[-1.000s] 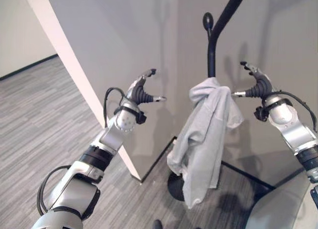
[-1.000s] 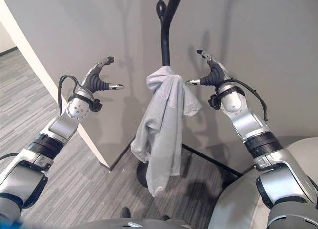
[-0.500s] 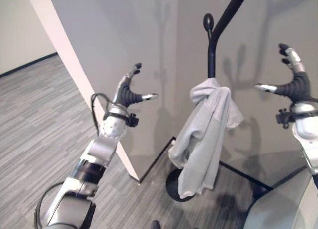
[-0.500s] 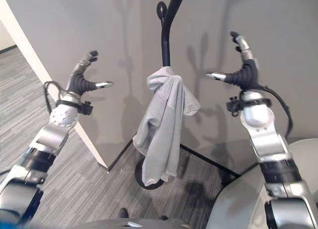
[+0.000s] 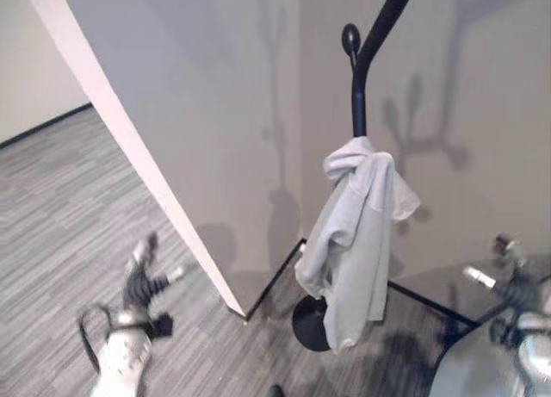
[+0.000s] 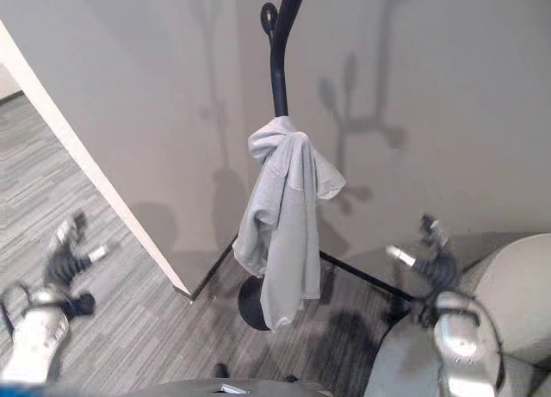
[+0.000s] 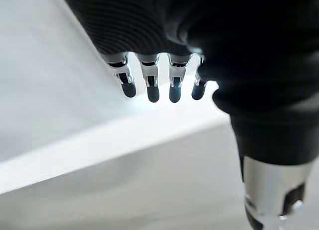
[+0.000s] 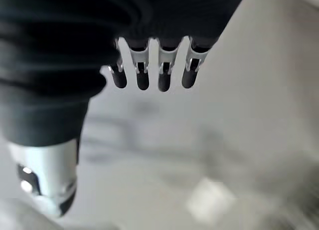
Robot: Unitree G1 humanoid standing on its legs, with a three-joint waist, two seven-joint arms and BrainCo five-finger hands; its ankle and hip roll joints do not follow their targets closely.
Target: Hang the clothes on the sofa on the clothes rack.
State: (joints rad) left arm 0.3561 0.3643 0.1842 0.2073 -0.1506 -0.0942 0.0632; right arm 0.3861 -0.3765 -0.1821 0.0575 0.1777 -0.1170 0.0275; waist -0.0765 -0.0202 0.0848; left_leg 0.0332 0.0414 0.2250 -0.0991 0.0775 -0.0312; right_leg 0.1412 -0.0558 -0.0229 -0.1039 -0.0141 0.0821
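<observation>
Pale grey cloth garment (image 5: 357,233) bunched on black metal rack (image 5: 355,87) w/ both hands (image 5: 145,281) (image 6: 426,255) slack-fingered, empty (risk: one-peg hold, could slide off).

we note grey wall (image 5: 215,87) behind | white wall edge (image 5: 129,143) slanting down to floor | grey striped carpet (image 5: 60,207) at left | dark baseboard (image 5: 43,126) far left
</observation>
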